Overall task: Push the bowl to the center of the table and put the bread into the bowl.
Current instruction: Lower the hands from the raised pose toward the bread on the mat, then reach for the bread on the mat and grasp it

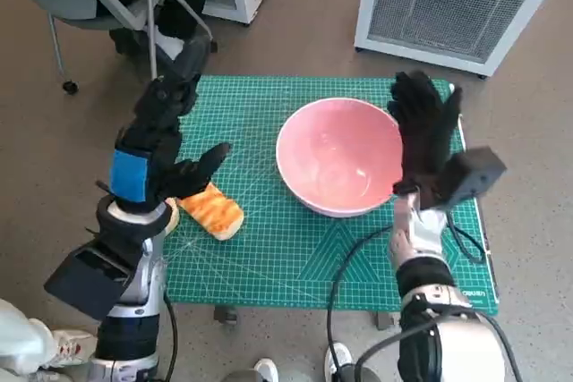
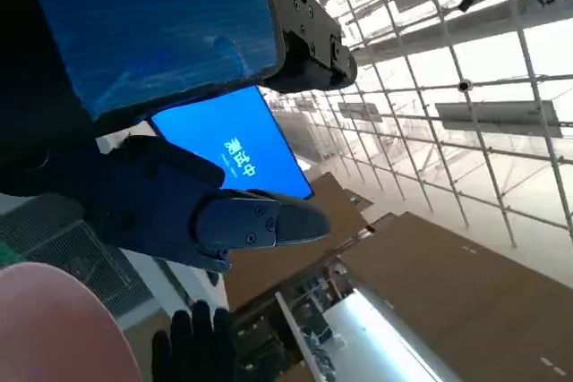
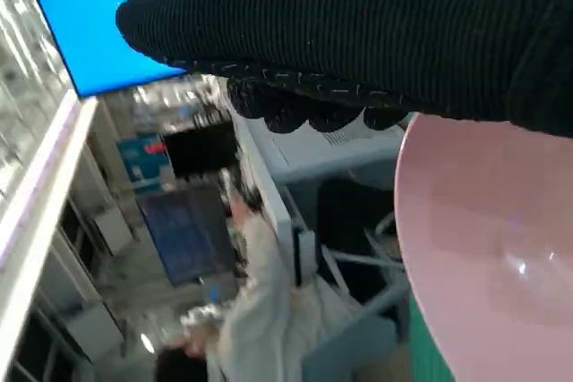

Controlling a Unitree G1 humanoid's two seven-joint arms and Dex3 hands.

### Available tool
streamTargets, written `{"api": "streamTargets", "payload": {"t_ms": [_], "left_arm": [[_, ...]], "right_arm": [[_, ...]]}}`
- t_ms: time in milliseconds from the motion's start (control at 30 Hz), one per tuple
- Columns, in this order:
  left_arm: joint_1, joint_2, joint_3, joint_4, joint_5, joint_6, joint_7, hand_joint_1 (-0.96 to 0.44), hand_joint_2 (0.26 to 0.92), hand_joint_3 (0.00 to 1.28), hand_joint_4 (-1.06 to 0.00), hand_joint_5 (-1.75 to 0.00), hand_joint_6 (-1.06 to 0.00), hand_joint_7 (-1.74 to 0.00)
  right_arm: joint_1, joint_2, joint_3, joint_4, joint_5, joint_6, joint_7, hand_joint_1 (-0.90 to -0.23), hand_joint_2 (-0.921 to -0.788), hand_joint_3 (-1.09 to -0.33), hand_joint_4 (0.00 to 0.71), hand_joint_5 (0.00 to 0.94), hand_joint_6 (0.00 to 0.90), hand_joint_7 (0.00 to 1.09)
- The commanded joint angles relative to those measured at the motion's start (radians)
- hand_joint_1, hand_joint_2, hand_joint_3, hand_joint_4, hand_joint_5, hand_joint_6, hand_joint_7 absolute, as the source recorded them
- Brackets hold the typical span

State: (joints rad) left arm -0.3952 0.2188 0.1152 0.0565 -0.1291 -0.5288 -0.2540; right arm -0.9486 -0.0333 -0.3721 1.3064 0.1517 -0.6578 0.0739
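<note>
1. While my right hand (image 1: 428,136) stands upright with its fingers spread and holding nothing, it sits just beside the right rim of the bowl (image 1: 338,157), so I judge the pushing step is in hand; whether the glove actually touches the rim I cannot tell.
2. My left hand (image 1: 159,145) hangs above the left part of the worktop (image 1: 269,248), fingers apart, gripping nothing.
3. As I read it, the bowl already lies near the middle of the green mat, a little toward its right and far side, mouth up and with nothing in it. A short nudge leftward may be all that remains.
4. Once that is settled, the next move calls for my left hand to drop onto the bread (image 1: 211,210), which lies on the mat just below and in front of that hand, well apart from the bowl.
5. Lying flat, the bread runs its long axis diagonally: one end points toward my left arm, the other toward the near right of the worktop. I should close across its narrow width.
</note>
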Motion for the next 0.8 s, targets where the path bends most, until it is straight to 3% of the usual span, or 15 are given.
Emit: {"api": "streamTargets", "payload": {"t_ms": [33,200,400,600,800], "left_arm": [[0.029,0.045,0.021,-0.01,0.024,-0.018,-0.009,-0.51,0.921,0.33,-0.24,0.0,-0.38,0.0],[0.038,0.134,0.036,0.026,0.101,-0.066,-0.03,-0.52,0.921,0.35,-0.24,0.0,-0.36,0.0],[0.044,0.306,0.052,0.064,0.203,-0.093,-0.085,-0.56,0.921,0.36,-0.23,0.0,-0.36,0.0],[0.035,0.44,0.023,0.111,0.2,-0.113,-0.199,-0.55,0.921,0.29,-0.25,-0.01,-0.4,-0.03],[0.028,0.527,-0.027,0.104,0.153,-0.019,-0.35,-0.54,0.915,0.1,-0.29,-0.01,-0.44,-0.04]], "right_arm": [[-0.001,-0.025,0.016,0.009,-0.026,0.02,-0.023,-0.526,-0.921,-0.854,0.188,0.005,0.026,0.58],[-0.012,-0.044,0.02,-0.016,-0.018,-0.023,0.0,-0.525,-0.921,-0.864,0.208,0.014,0.019,0.58],[-0.012,-0.051,0.032,-0.082,-0.007,-0.151,0.064,-0.539,-0.921,-0.87,0.227,0.019,0.002,0.62],[0.003,-0.061,0.052,-0.197,0.038,-0.284,0.221,-0.552,-0.921,-0.856,0.257,0.031,-0.001,0.69],[0.043,-0.087,0.106,-0.351,0.074,-0.363,0.353,-0.525,-0.921,-0.867,0.278,0.044,-0.001,0.71]]}}
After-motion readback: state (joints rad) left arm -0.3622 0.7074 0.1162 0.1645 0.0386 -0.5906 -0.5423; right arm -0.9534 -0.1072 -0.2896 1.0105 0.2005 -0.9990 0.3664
